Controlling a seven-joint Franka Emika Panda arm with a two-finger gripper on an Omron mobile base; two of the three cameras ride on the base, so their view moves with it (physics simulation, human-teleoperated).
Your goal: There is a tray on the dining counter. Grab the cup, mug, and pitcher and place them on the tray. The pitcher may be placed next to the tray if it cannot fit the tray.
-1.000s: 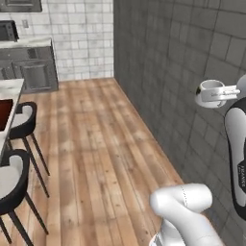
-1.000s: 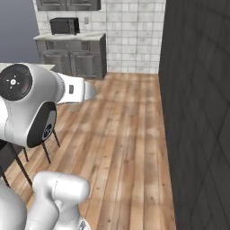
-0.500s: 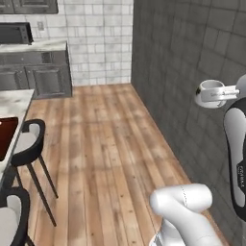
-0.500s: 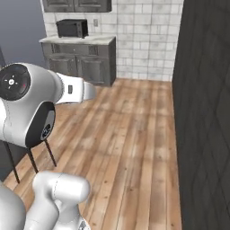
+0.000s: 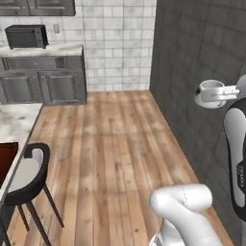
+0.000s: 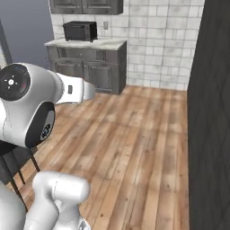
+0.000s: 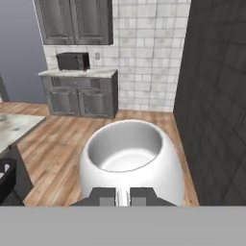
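One big stretch of wood-plank floor (image 5: pixel 110 153) runs ahead of us, w/ a white tiled wall (image 5: pixel 120 43) at the far end and a dark grey wall (image 5: pixel 197 72) along the right side. Grey base cabinets (image 6: pixel 87 67) sit against the tiles, pale stone top, a black microwave (image 6: pixel 80 30) on it, upper cabinets (image 7: pixel 74 21) above.

At the left edge of the left base view we've got the dining counter (image 5: pixel 14 126), white marble, and a sliver of the tray (image 5: pixel 5 161), dark red-brown, lying on it. A black stool (image 5: pixel 30 180) w/ a pale seat stands just beside the counter edge. Nothing lies on the floor btwn us and the cabinets.

Arm's up high on the right, forearm roughly upright. Gripper (image 7: pixel 123 196) is clamped on the mug (image 7: pixel 130 161) at its near side, fingers (image 7: pixel 103 196) pinched tight together, prob on the handle. Mug sits upright, white, held in the air in front of the dark wall.
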